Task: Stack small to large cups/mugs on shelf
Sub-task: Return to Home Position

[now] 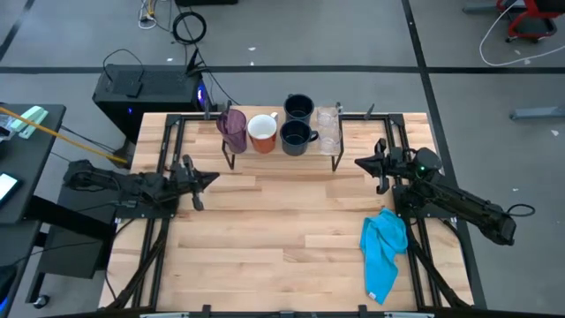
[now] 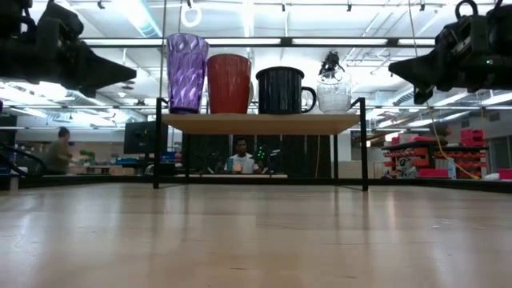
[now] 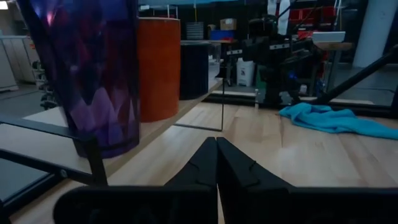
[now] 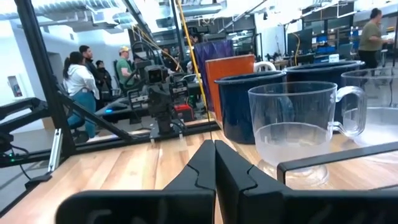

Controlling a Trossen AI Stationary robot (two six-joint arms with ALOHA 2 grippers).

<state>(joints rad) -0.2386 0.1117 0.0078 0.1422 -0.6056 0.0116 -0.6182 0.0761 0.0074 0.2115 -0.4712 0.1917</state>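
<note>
While all six cups stand on the shelf (image 2: 260, 124), which sits toward the top of the desk (image 1: 265, 234) in the high view, they run in a row along it. The purple tumbler (image 1: 232, 129) is at the left end, with the orange-brown mug (image 1: 262, 132) just beside it. Next come the near navy mug (image 1: 296, 136) and the far navy mug (image 1: 298, 108) behind it. At the right end the near clear glass (image 1: 330, 141) stands in front of the far clear glass (image 1: 328, 117).

The left gripper (image 1: 212, 178) hangs above the desk off the shelf's left end, its fingers pressed together on nothing. The right gripper (image 1: 359, 162) hangs off the shelf's right end, its fingers likewise together and empty. A blue cloth (image 1: 385, 252) lies crumpled on the desk by the right arm.
</note>
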